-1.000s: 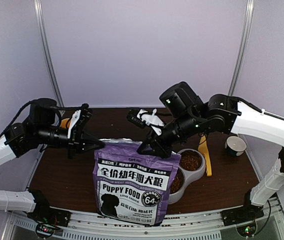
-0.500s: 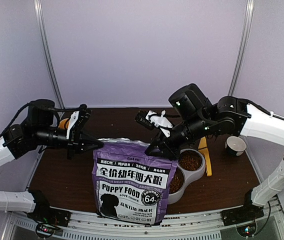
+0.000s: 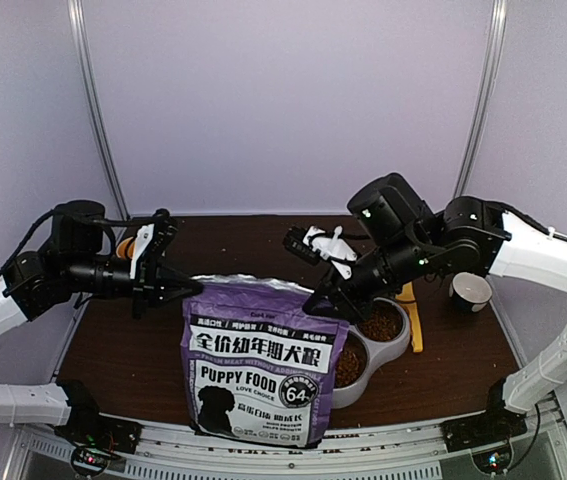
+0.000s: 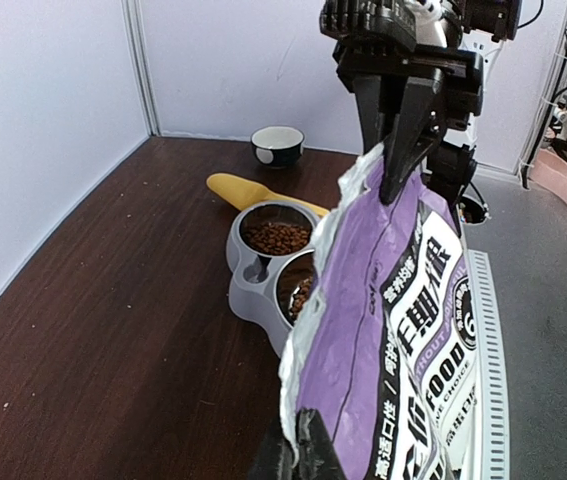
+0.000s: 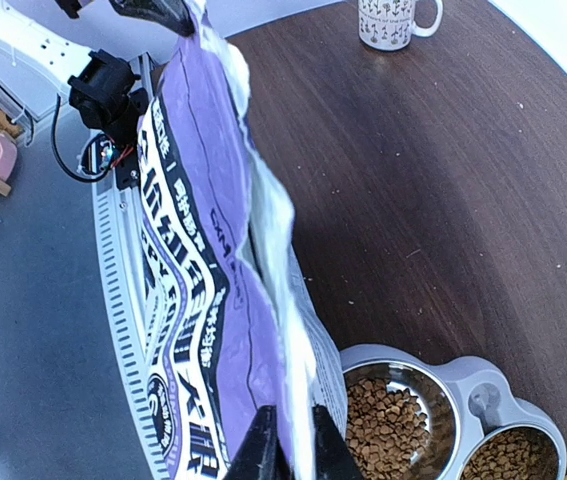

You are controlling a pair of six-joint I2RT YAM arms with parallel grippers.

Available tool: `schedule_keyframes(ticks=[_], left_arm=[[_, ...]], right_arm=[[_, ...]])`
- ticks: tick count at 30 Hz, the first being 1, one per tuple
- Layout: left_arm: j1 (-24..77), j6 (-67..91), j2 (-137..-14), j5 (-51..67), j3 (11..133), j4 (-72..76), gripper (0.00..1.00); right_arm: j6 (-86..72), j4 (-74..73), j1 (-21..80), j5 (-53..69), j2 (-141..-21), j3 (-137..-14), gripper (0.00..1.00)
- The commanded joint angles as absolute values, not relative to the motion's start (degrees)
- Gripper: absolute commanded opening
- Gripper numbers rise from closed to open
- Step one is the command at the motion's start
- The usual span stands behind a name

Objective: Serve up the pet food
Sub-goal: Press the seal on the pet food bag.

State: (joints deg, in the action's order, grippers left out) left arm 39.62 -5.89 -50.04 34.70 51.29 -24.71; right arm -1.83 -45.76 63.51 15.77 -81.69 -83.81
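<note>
**Both bowls have food, but the bag is not put down yet**

Two round cups sit in one gray double bowl point(image 4: 248, 295) on the right side of the brown table point(image 3: 133, 350). Each cup has pet food point(image 3: 380, 321) in it. The little brown bits fill the bottom of both cups. I see none spilled on the table near the bowl. So the main job, getting food into the bowl, looks done or almost done.

The purple puppy food bag point(image 3: 258, 370) stands tall at the near edge of the table, just in front of the bowl and hiding part of it. Its top is open. I cannot tell if its bottom sits on the table or hangs a bit above it.

The left gripper point(image 3: 188, 290) has its jaws pressed together on the left top corner of the bag. The right gripper point(image 3: 321, 302) has its jaws pinching the right top corner. Both arms hold the bag up straight, not tipped to pour.

A yellow scoop point(image 3: 413, 325) lies on the table just beside the bowl, and nobody holds it. A small black and white bowl point(image 3: 470, 290) stands farther right, apart from the bowl.

What looks left is small. The bag needs to be set down safely so it does not fall over. Then both grippers can let go. More food could go in, but I think the cups have enough.
</note>
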Motion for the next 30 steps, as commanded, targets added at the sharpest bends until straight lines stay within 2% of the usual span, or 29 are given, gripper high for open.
schedule_keyframes(ticks=[1, 7, 10, 12, 18, 19, 21, 22, 24, 30], left_arm=[[38.5, -5.4, -48.0, 33.2, 52.2, -18.6, 0.0], [38.4, -5.4, -47.7, 33.0, 52.1, -18.6, 0.0], [38.4, -5.4, -47.6, 33.0, 52.1, -18.6, 0.0], [38.4, -5.4, -47.6, 33.1, 52.1, -18.7, 0.0], [38.4, -5.4, -47.7, 33.1, 52.1, -18.7, 0.0], [38.4, -5.4, -47.7, 33.2, 52.1, -18.8, 0.0], [38.4, -5.4, -47.7, 33.2, 52.1, -18.8, 0.0], [38.4, -5.4, -47.7, 33.2, 52.1, -18.8, 0.0], [38.4, -5.4, -47.7, 33.3, 52.1, -18.8, 0.0], [38.3, -5.5, -47.7, 33.3, 52.1, -18.9, 0.0]], right_arm=[[-2.2, -49.1, 62.8, 12.7, -80.3, -82.1, 0.0], [-2.3, -49.2, 62.7, 11.5, -79.1, -81.2, 0.0], [-2.8, -49.2, 62.4, 10.8, -78.3, -80.5, 0.05], [-2.9, -49.1, 62.3, 10.7, -77.8, -80.0, 0.0], [-3.4, -48.2, 62.1, 11.0, -76.7, -79.2, 0.0], [-3.5, -48.2, 62.0, 10.8, -76.7, -79.3, 0.01], [-3.8, -48.2, 61.9, 10.7, -76.3, -79.1, 0.13], [-3.9, -48.2, 61.9, 10.7, -76.1, -79.0, 0.13], [-3.9, -48.0, 61.8, 11.0, -75.6, -78.4, 0.0], [-4.5, -47.4, 61.6, 11.1, -74.1, -77.3, 0.0]])
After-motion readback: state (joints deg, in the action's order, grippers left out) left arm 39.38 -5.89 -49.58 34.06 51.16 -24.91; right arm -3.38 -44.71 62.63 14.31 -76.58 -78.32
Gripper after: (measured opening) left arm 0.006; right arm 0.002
